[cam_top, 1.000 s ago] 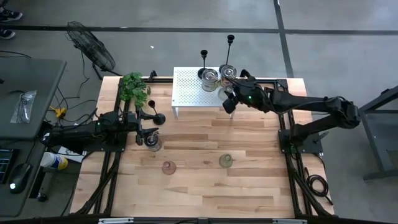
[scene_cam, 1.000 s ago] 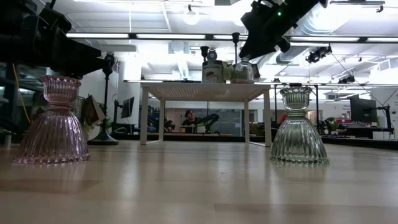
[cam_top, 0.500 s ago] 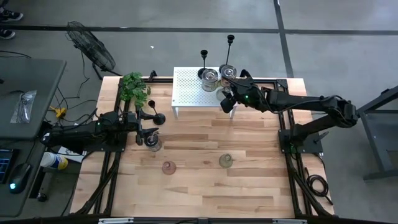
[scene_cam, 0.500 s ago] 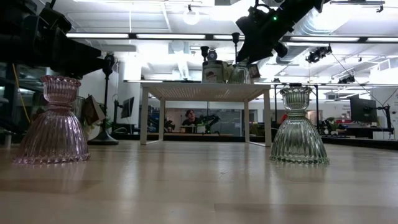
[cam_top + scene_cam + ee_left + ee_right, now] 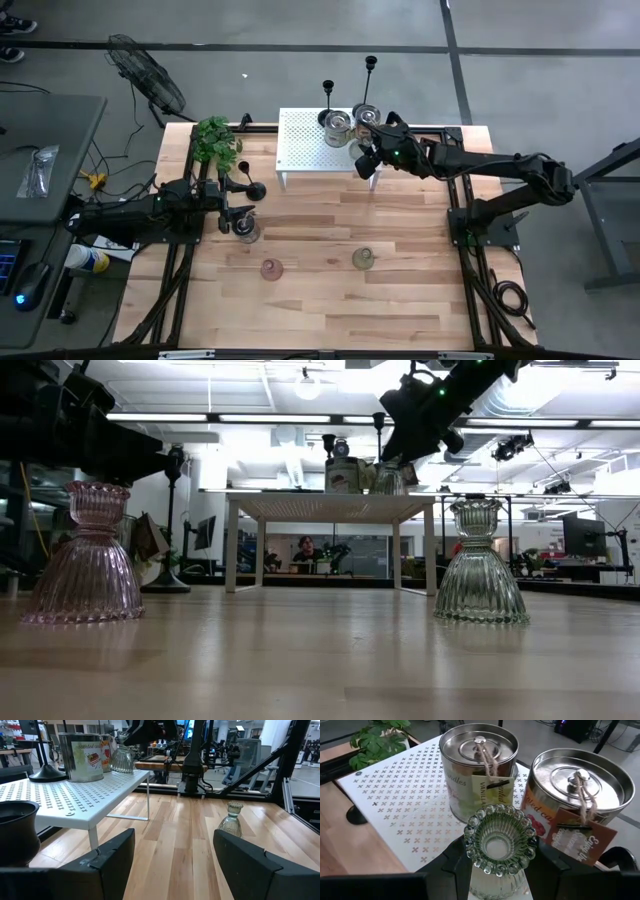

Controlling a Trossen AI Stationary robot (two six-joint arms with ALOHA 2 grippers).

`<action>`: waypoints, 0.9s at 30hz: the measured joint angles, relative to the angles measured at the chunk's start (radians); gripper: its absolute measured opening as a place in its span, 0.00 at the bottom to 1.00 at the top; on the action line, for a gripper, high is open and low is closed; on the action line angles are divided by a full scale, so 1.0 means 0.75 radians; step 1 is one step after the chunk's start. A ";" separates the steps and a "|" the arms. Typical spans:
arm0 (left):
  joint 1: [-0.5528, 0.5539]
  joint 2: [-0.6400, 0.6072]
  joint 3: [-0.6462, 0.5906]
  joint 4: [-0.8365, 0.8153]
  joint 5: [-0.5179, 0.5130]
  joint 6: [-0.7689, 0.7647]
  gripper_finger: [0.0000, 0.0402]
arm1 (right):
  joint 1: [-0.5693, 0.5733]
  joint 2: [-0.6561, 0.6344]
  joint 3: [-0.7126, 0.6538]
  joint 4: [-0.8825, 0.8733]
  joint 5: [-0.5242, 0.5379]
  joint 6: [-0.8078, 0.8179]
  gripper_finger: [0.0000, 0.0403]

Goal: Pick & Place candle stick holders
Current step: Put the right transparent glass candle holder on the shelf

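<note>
Shifting slightly inward over the last second, the right gripper (image 5: 368, 160) is now hanging over the near right corner of the white shelf (image 5: 300, 150), its fingers (image 5: 457, 860) closed narrowly around a ribbed glass holder (image 5: 499, 845); the holder is riding upright just in front of two lidded tins (image 5: 479, 767) on the shelf, with two black candlesticks (image 5: 327, 98) standing behind them; the left gripper (image 5: 236, 195) is waiting with jaws wide at the table's left side, beside a lidded tin; a pinkish holder (image 5: 271, 269) and a greenish holder (image 5: 363, 259) are sitting on the bare wood, well apart; the risk from here seems to be crowding; lowering the held glass so near the tins could be nudging one toward the candlesticks; releasing too close to the shelf edge could be tipping the holder off onto the table.
</note>
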 joint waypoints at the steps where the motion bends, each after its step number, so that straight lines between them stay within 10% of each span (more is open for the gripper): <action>1: 0.000 0.000 0.000 0.000 0.000 0.000 0.66 | 0.000 0.000 0.000 -0.003 0.000 0.000 0.34; 27: 0.000 0.000 0.000 0.000 0.003 0.000 0.66 | 0.000 0.004 -0.001 0.069 0.017 -0.017 0.41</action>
